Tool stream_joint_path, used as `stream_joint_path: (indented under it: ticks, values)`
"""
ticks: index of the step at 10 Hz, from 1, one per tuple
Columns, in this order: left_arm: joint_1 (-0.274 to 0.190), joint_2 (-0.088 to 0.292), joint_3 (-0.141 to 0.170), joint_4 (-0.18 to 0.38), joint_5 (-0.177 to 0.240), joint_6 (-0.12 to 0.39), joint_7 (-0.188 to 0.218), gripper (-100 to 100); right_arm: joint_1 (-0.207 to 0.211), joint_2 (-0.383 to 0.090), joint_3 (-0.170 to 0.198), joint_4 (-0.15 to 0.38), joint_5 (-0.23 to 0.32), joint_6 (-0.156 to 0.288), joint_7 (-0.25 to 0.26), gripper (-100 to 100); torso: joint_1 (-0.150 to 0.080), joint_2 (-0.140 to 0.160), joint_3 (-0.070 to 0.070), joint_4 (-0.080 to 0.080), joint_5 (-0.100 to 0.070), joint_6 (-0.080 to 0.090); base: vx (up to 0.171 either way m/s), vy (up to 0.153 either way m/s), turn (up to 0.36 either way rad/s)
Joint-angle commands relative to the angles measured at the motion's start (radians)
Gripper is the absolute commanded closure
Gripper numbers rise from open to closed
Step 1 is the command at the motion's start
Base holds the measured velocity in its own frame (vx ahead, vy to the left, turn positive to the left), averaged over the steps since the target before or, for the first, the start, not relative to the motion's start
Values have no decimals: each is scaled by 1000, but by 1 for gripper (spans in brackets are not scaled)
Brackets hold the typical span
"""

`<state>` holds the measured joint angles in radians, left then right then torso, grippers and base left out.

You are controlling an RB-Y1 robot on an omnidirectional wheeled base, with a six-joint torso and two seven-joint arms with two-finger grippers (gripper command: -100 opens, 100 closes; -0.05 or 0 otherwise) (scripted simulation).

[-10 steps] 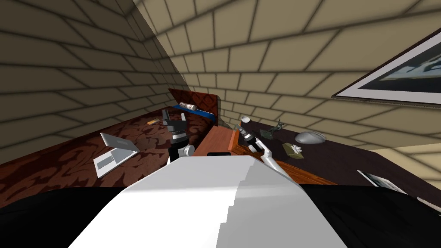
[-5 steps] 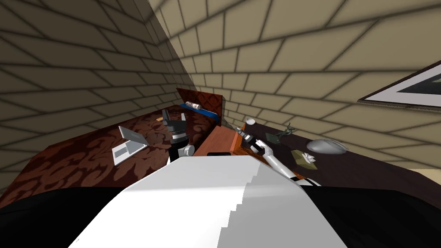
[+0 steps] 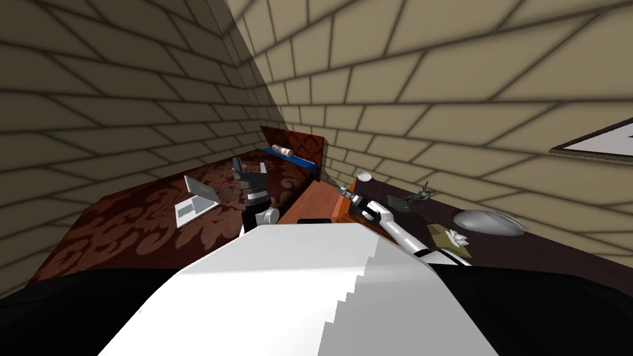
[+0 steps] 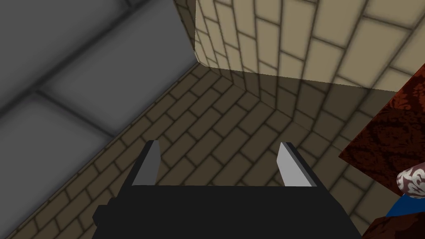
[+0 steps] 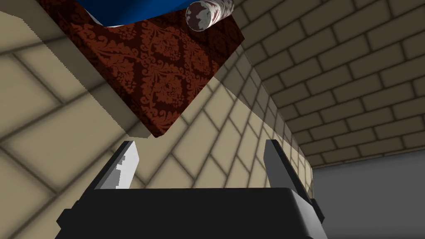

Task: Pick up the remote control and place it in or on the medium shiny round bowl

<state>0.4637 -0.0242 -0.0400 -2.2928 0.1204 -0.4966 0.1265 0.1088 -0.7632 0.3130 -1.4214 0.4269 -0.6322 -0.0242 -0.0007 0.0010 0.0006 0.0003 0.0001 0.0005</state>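
1. Left claw [image 3: 250, 167]: raised over the dark red patterned bed [image 3: 123, 228]. Its two fingers [image 4: 150, 166] stand about a third of the wrist picture apart, with nothing between them.
2. Right claw [image 3: 345, 194]: held over the orange-brown wooden top [image 3: 312, 201] beside the bed. Its fingers [image 5: 126, 166] are likewise spread wide and grip nothing.
3. Remote control: cannot tell where it lies. Its long axis and the way it points cannot be told either.
4. Grey round bowl [image 3: 488, 221]: sits on the dark desk [image 3: 525, 253], off to the right of the right claw and well apart from it.
5. Between the right claw and that bowl: a small dark green figurine [image 3: 411, 198] and an olive tissue box [image 3: 448, 238], both on the desk.
6. Small white bowl [image 3: 365, 177]: just beyond the right claw, near the brick wall.
7. Open laptop [image 3: 198, 201]: on the bed, to the left of the left claw and apart from it.
8. Beyond both claws: a dark red patterned headboard [image 5: 166, 83], with a blue pillow [image 5: 137, 8] and a patterned roll [image 5: 209, 12] lying against it.
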Motion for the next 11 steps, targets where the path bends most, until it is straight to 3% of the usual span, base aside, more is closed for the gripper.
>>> stream_joint_path:
  ticks: [1, 3, 5, 6, 8, 9, 10, 11]
  values:
    - [0, 0, 0, 0, 0, 0, 0, 0, -9, -15, 18, 44, 13, -3, 7, -100, 0, 0, 0, 0, 0, 0, 16, -8, 118]
    - [0, 0, 0, 0, 0, 0, 0, 0, -50, -82, 92, 129, 66, -3, 25, -100, -1, -1, 0, 0, 0, 0, 25, -20, 243]
    - [0, 0, 0, 0, 0, 0, 0, 0, -50, -83, 103, 162, 66, -3, 25, -100, -2, -1, 0, 0, -1, 1, 16, -23, 40]
    - [0, 0, 0, 0, 0, 0, 0, 0, -69, -115, 147, 186, 94, -2, 35, -100, -1, 0, 0, 0, 0, 1, 10, -15, 175]
    - [0, 0, 0, 0, 0, 0, 0, 0, -69, -115, 147, 220, 94, -2, 35, -100, -2, 0, 0, 0, 0, 1, 8, -21, 56]
    - [0, 0, 0, 0, 0, 0, 0, 0, -86, -144, 193, 251, 121, 0, 45, -100, -1, 1, 0, 0, 0, 1, 4, -23, 168]
    - [0, 0, 0, 0, 0, 0, 0, 0, -86, -144, 193, 271, 121, 0, 45, -100, -1, 1, 0, 0, 0, 0, 7, -35, 109]
    - [0, 0, 0, 0, 0, 0, 0, 0, -102, -172, 238, 317, 148, 2, 55, -100, -2, 1, 0, 0, -1, 1, 18, -47, 157]
